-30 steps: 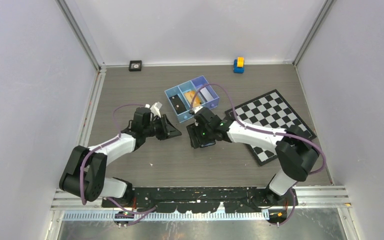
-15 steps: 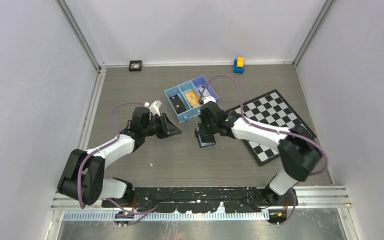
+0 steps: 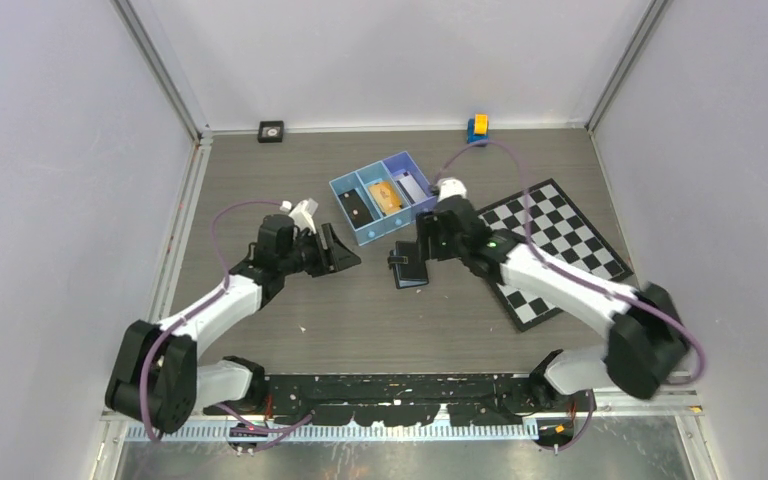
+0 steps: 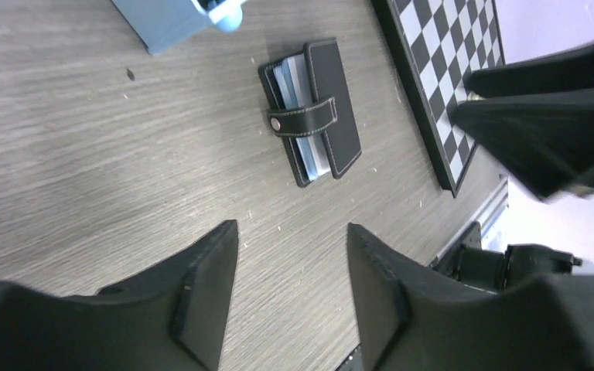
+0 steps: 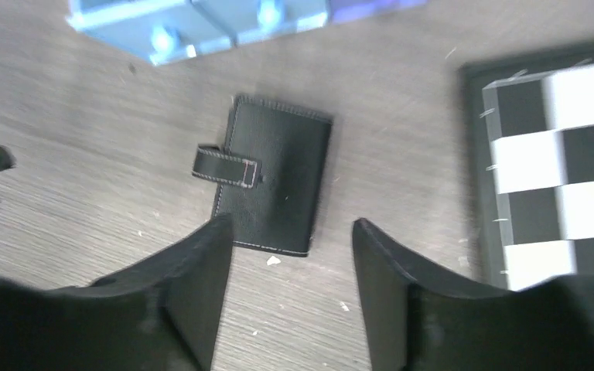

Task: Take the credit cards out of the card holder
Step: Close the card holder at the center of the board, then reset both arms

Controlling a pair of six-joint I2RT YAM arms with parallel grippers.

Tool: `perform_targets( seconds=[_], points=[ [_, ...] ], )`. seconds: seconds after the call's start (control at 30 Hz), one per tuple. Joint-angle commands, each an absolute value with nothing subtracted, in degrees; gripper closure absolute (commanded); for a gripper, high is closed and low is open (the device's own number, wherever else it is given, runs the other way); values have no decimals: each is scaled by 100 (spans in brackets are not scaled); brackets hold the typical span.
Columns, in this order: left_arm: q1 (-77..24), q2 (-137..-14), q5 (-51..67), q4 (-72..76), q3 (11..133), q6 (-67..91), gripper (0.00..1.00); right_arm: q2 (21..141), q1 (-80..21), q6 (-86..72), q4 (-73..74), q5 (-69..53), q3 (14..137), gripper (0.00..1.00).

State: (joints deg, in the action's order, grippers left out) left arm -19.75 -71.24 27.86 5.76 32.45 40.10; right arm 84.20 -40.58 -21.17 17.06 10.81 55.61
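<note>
**Tabletop stock: card holder closed, both jaws empty**

1. Grey wood-grain tabletop (image 3: 260, 170). It carries every item below.
2. Small black bifold card holder with white stitching (image 3: 410, 268). It lies flat on the tabletop with its covers folded together. Its short strap tab is drawn across the open edge and pressed down on a metal snap. It sits between my two jaws and touches neither. It is just off the near corner of item 4 and near the left corner of item 6. In my left wrist view (image 4: 309, 112), pale bluish layers (image 4: 288, 76) show between the covers. I cannot tell whether they are cards or lining. In my right wrist view (image 5: 274, 182), only the black outer cover shows.
3. Orange-gold plastic card (image 3: 386, 196). It lies in the middle compartment of item 4.
4. Blue three-compartment plastic tray (image 3: 380, 232). In the overhead view, a dark item lies in its left-end compartment and a pale item in its right-end one. Both are too small for me to identify.
5. My jaws, left and right. Each pair stands moderately apart with bare tabletop showing in the gap. Neither pair holds anything. Both hang above the tabletop and point toward item 2.
6. Black-and-white chequered board (image 3: 560, 215). It lies flat, and my right arm crosses over it.
7. Small black square object (image 3: 271, 130) and blue-and-yellow block (image 3: 477, 129). Both sit at the far edge, well apart from each other.
</note>
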Motion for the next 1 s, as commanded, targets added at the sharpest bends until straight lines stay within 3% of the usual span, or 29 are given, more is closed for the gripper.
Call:
perform_targets(
  seconds=[0.0, 0.07, 0.1, 0.23, 0.4, 0.43, 0.6, 0.87, 0.97],
  points=[
    [-1942, -6356, 2219, 277, 3400, 3295, 33, 6839, -3905, -1853, 1272, 2226, 5204, 30],
    [-1942, -5999, 1948, 229, 3348, 3090, 3, 6406, -3802, -1783, 1233, 3023, 5003, 21],
    [-1942, -5821, 1827, 218, 3299, 2956, 1, 6228, -3723, -1752, 1213, 3375, 4897, 15],
    [-1942, -5167, 1272, 263, 3137, 2164, 0, 5590, -3376, -1000, 621, 3813, 4353, 2],
    [-1935, -4673, 750, 1018, 2581, 1423, 0, 5059, -3060, -131, -1037, 3708, 3075, 0],
    [-1927, -4708, 306, 1157, 2455, 1185, 0, 5206, -2530, -31, -1691, 3241, 2621, 1],
    [-1885, -5067, -661, 1419, 2356, 946, 0, 6278, -1787, -193, -3001, 3401, 2063, 2],
    [-1881, -5607, -941, 1868, 2236, 954, 0, 8820, -698, -490, -6183, 2947, 1686, 3],
    [-1881, -5619, -766, 1860, 2272, 1037, 0, 8878, -166, -876, -5435, 2295, 2012, 6]
  ],
)
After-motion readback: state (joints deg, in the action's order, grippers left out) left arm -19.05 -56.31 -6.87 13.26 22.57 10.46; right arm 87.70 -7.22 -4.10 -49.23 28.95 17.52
